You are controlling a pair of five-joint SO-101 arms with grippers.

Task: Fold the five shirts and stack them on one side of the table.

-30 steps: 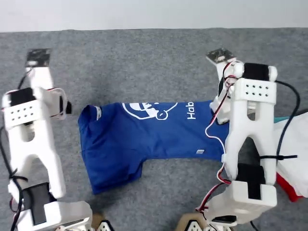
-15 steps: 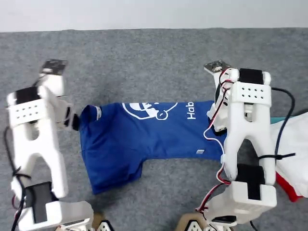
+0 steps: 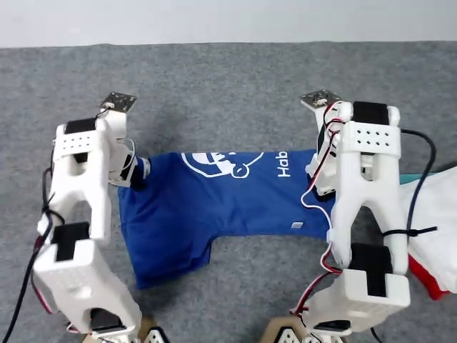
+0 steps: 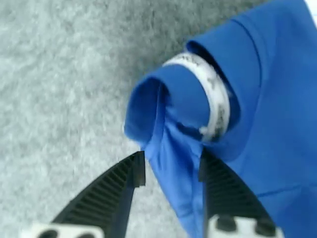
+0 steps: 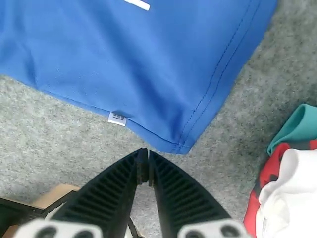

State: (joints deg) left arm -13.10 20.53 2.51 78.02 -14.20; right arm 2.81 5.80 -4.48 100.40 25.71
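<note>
Blue short-sleeved shirt (image 3: 214, 207) with white print lies flat in the middle of the grey felt table cover (image 3: 235, 93), between the two arms. Its collar end points to the left arm, its hem to the right, and one sleeve spreads toward the near edge. White neck band shows inside the rumpled collar. Left gripper (image 4: 171, 161) sits at the collar, jaws parted, a fold of blue cloth between them, not pinched. Right gripper (image 5: 148, 166) is closed on nothing, over the blue shirt near its hem end. Heap of white, red and teal garments (image 3: 435, 214) lies at the right edge.
</note>
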